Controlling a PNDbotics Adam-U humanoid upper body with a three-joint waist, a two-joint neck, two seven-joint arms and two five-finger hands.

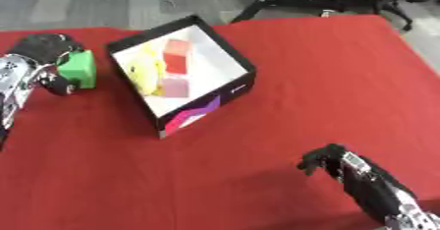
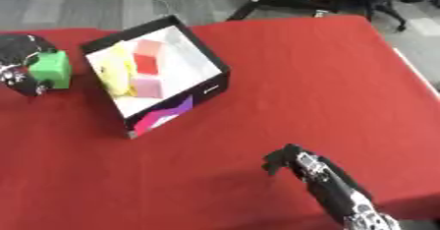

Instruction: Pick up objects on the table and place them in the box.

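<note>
Covering nearly the whole frame, the red worktop (image 1: 326, 76) is carrying everything. Box (image 1: 243, 62) is sitting upper centre-left, open side tilted toward camera, black walls, white inside, already holding a yellow item (image 1: 146, 71), a red block (image 1: 176, 54) and a pink block (image 1: 175, 87). Left hand (image 1: 43, 52) is working at the upper left edge, fingers curling round the green block (image 1: 82, 69), just beside the box's left wall. Block is looking rigid, light, flat-faced; I'm judging opposite flat faces as the best hold, slip risk low. Right hand (image 2: 288, 160) is idling lower right, fingers curled, holding nothing.
</note>
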